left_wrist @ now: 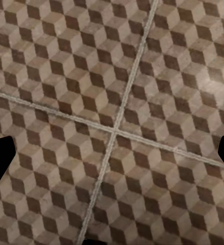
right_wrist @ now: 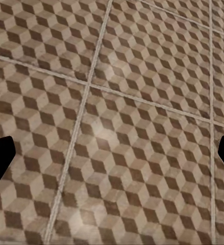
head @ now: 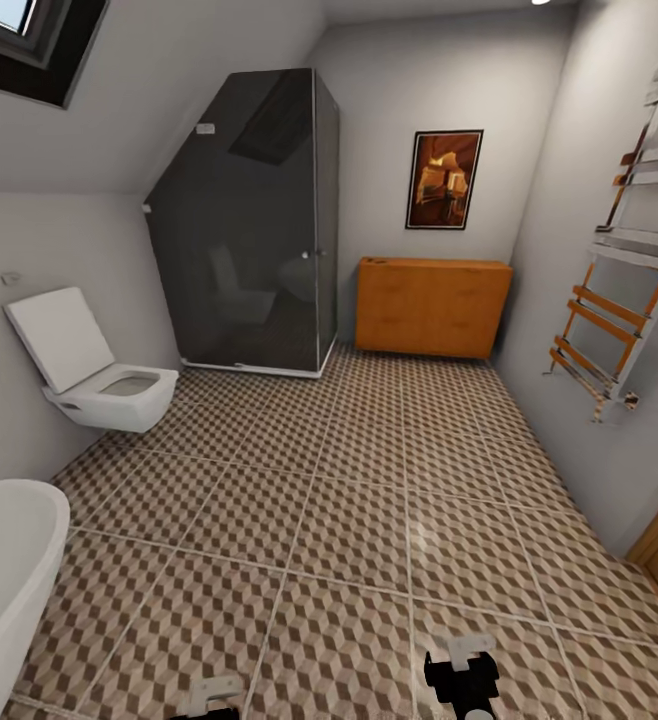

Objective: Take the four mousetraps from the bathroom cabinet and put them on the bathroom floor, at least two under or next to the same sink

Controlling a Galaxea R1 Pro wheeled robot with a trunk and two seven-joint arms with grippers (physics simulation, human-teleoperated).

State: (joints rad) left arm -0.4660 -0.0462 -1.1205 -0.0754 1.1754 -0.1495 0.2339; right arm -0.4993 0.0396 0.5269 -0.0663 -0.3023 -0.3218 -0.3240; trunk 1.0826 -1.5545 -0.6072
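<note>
**Cabinet at the far wall, both arms low over the tiles**

At the near left a white bathtub (head: 4, 570) is cut off by the edge. Beyond it a white toilet (head: 94, 375) hangs with its lid up, then a dark glass shower cubicle (head: 254, 220) in the far corner. The orange-brown cabinet (head: 431, 307) stands against the far wall, drawers shut, its handles too faint to make out. A towel rail (head: 614, 290) climbs the right wall. The patterned bathroom floor (head: 369, 500) stretches between. The left gripper (head: 209, 697) and right gripper (head: 464, 675) are cropped; both jaws stand wide apart, holding nothing.
</note>
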